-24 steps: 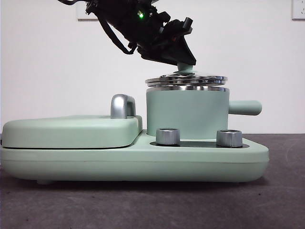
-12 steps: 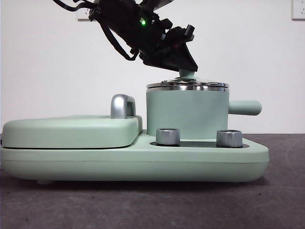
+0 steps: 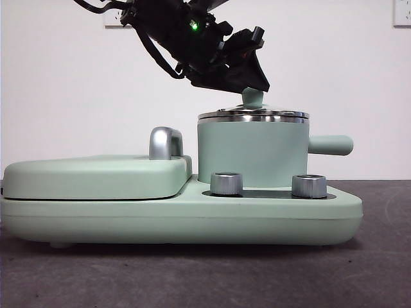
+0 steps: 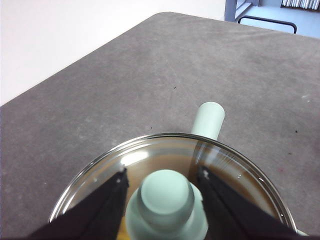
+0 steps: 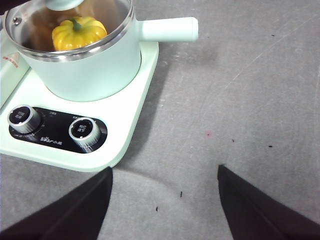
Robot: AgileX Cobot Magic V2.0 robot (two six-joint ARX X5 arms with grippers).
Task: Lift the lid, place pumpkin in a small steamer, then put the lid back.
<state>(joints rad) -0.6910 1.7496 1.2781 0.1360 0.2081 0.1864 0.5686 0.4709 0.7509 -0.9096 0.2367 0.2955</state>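
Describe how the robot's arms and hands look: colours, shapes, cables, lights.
The left hand has two flat, wedge-shaped black jaws. In the front view its arm is bulky and black, with looping black cables and a small green light. The right hand shows the same tapering black jaws.

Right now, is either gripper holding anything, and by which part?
No clear hold: the left gripper straddles the lid knob with gaps showing. The right gripper is empty.

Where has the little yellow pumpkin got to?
The pumpkin sits inside the small steamer, seen through the glass lid in the right wrist view; from the front, the pot's wall hides it.
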